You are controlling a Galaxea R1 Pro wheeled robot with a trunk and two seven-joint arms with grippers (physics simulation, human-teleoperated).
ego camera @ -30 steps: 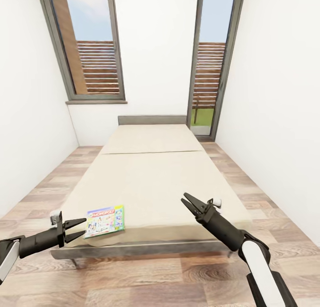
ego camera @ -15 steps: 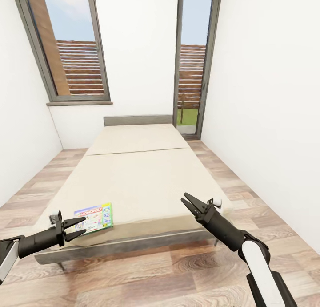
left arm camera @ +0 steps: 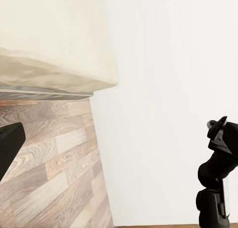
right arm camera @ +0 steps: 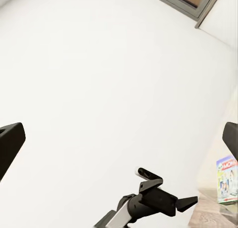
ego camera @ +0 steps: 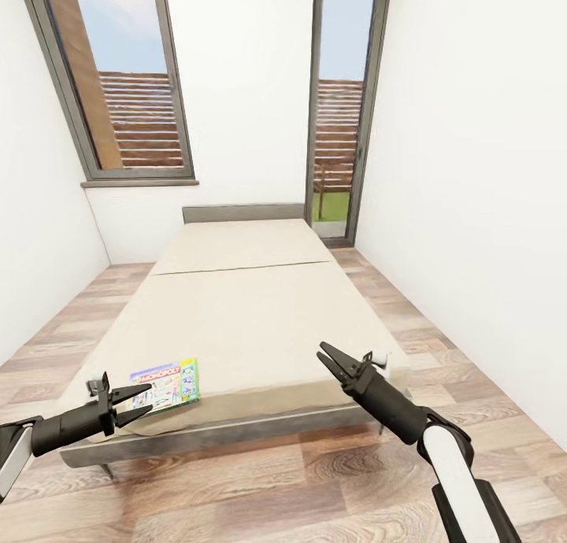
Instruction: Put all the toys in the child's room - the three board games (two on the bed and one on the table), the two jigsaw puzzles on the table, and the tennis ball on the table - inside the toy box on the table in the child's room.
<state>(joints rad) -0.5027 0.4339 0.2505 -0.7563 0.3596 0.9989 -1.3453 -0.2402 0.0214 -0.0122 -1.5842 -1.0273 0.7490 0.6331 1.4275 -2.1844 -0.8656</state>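
A green-and-white Monopoly board game [ego camera: 166, 383] lies flat on the near left corner of the beige bed [ego camera: 252, 315]. My left gripper [ego camera: 150, 397] hangs open just in front of that corner, its tips at the box's near edge and holding nothing. My right gripper [ego camera: 320, 351] is open and empty above the bed's near right part. In the right wrist view the board game [right arm camera: 227, 184] sits beyond the left gripper [right arm camera: 191, 202]. The left wrist view has the bed corner [left arm camera: 54, 44] and the right arm's gripper body [left arm camera: 218, 163].
White walls close in on both sides of the bed, with strips of wood-plank floor [ego camera: 260, 480] between. A window [ego camera: 126, 86] and a glass door [ego camera: 339, 110] stand at the far end, behind a grey headboard [ego camera: 242, 212].
The whole picture shifted left early on, so the camera turned right. Since then the right gripper has moved slightly left. The board game lies where it was on the bed.
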